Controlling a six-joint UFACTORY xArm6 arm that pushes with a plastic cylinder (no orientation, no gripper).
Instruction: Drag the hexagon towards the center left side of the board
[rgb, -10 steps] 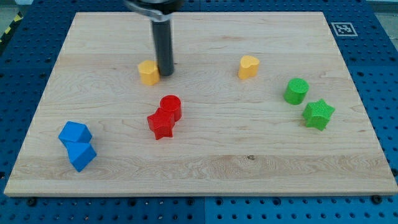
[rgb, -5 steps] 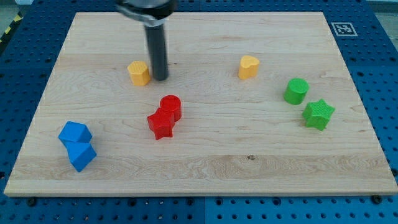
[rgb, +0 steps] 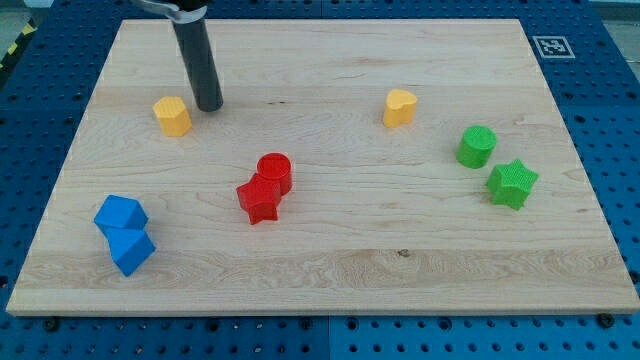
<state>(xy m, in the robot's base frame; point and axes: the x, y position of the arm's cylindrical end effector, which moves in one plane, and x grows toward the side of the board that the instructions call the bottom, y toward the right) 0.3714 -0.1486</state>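
- A square black-and-white fiducial marker (rgb: 548, 46) sits at the top right corner of the wooden board (rgb: 330, 275); it carries a pattern only, with no readable letters or numbers.
- No brand, label or other writing can be made out anywhere in the view.
- The arm carries no gripper, so there is no open or closed state to tell; it ends in a dark rod whose tip (rgb: 210, 106) rests on the board in the upper left area.
- The yellow hexagon (rgb: 172, 116) lies just to the view's left of the tip and slightly below it, very close, though whether the two touch cannot be told.
- The yellow hexagon sits in the upper left part of the board, with bare wood between it and the left edge.
- A second yellow block (rgb: 399, 107), roughly heart-shaped, lies well apart toward the view's right, at a similar height.
- The red cylinder (rgb: 274, 172) and the red star (rgb: 258, 199) touch each other near the board's middle.
- Two blue blocks sit in contact near the lower left edge: the upper blue block (rgb: 120, 213) and the lower blue block (rgb: 131, 250).
- The green cylinder (rgb: 477, 146) and the green star (rgb: 512, 184) lie just beside each other near the right edge.
- A blue perforated table (rgb: 610, 120) surrounds the board on all sides.
- The board's bottom band and the strip along the top edge hold open wood.
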